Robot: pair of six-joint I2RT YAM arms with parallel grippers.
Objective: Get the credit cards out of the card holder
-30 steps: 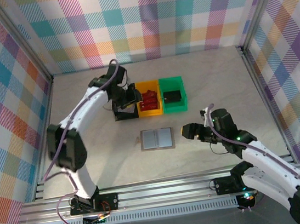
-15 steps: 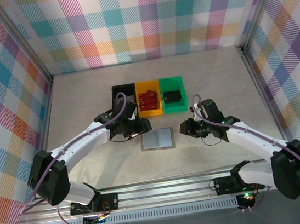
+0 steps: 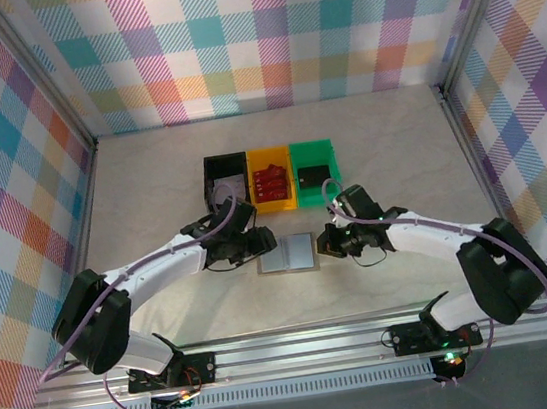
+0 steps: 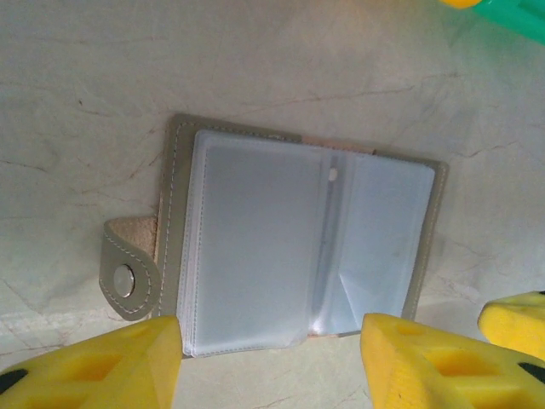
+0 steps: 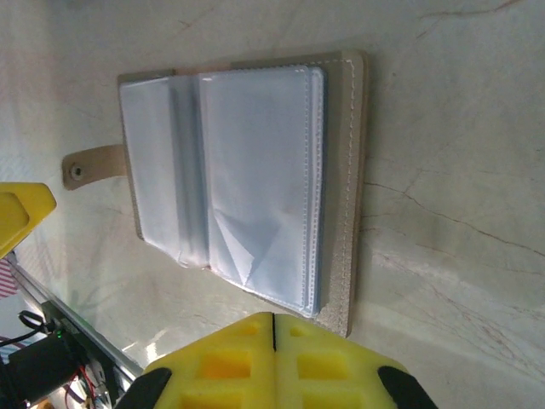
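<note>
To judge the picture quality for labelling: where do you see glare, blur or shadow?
Left wrist view: glare whitens the clear plastic of the card holder, and the yellow fingers at the bottom edge look soft. Right wrist view: similar sheen, fingers soft too. Top view: even light, no glare.

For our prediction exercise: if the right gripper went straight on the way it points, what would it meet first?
Probably the card holder, open just ahead of the right gripper, fingers shut; depth unclear.

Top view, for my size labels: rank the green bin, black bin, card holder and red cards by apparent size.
Largest: green bin and black bin, about alike.
Then card holder.
Smallest: red cards in the yellow bin.
</note>
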